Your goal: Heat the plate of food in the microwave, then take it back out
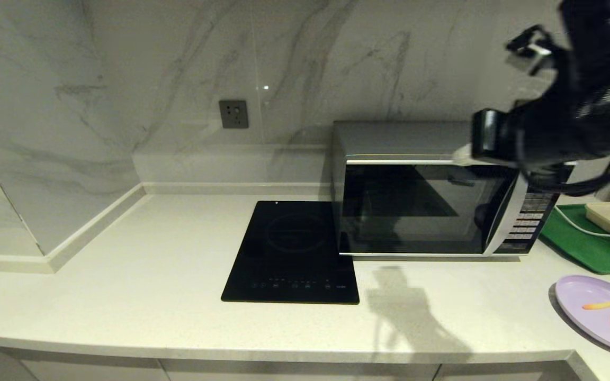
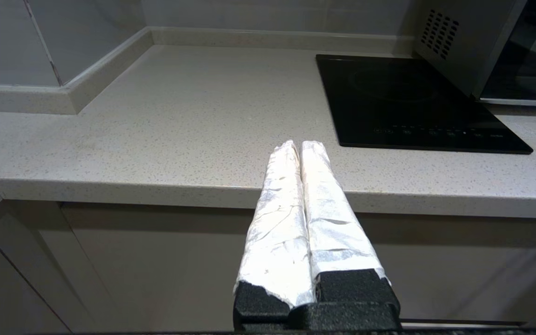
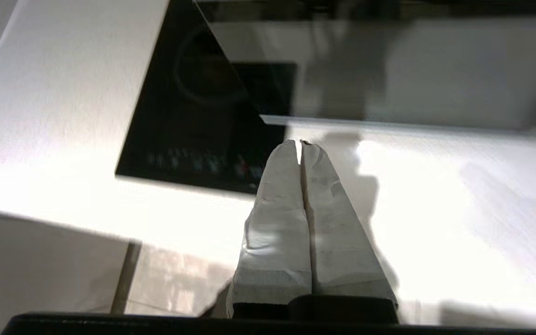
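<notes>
High at the right, over the microwave's (image 1: 421,206) top right corner, the right gripper (image 3: 300,143) is hanging with fingers pressed together, holding nothing. Its door is sitting closed just below. Nearer and further right, the plate of food (image 1: 580,293) is resting on the counter (image 1: 125,296), fries along its right side, closest to this arm. Left gripper (image 2: 300,145) is idling, fingers together, at the counter's near edge.

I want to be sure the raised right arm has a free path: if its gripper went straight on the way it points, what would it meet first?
Probably the pale speckled countertop, just before the silver-grey microwave; the shut right gripper points down there. Depth is unclear.
</notes>
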